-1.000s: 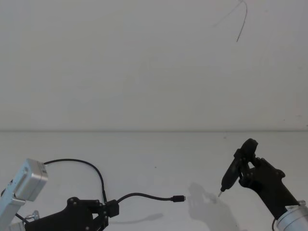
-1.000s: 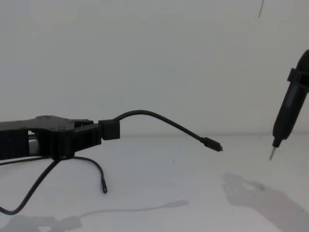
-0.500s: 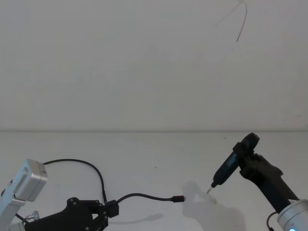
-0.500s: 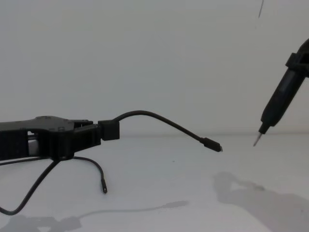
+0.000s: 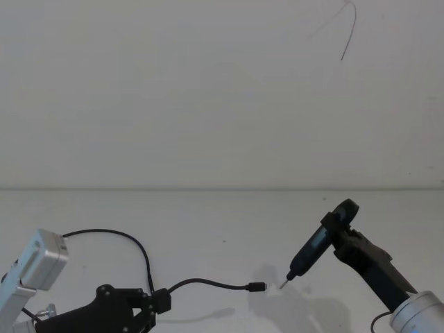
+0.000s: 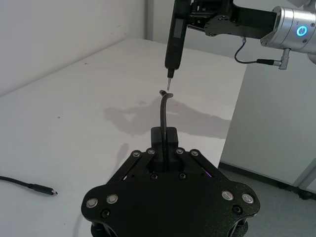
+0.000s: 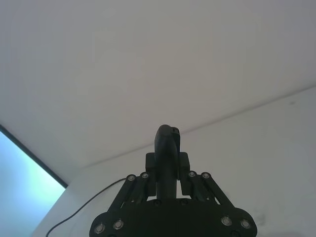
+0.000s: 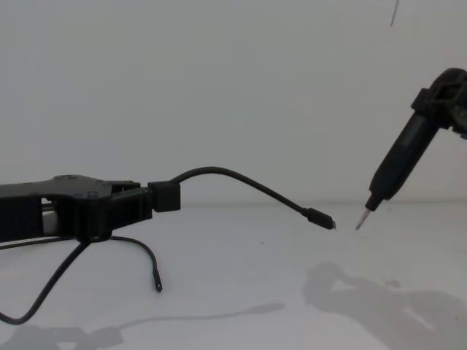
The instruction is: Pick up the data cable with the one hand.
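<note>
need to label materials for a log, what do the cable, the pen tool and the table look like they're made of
Cable: looks like matte black rubber or plastic sheathing; it bends in a smooth arc out of the left pincer, with a small plug at the end.
Pen tool: seems hard black plastic with a faint sheen and a pale tip, possibly metal.
Table: smooth white, matte; material unclear.

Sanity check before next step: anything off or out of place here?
Nothing damaged. The left gripper holds the data cable off the table, its other end hanging down. One oddity: the right gripper holds a pen-shaped tool pointed at the cable's raised plug.
</note>
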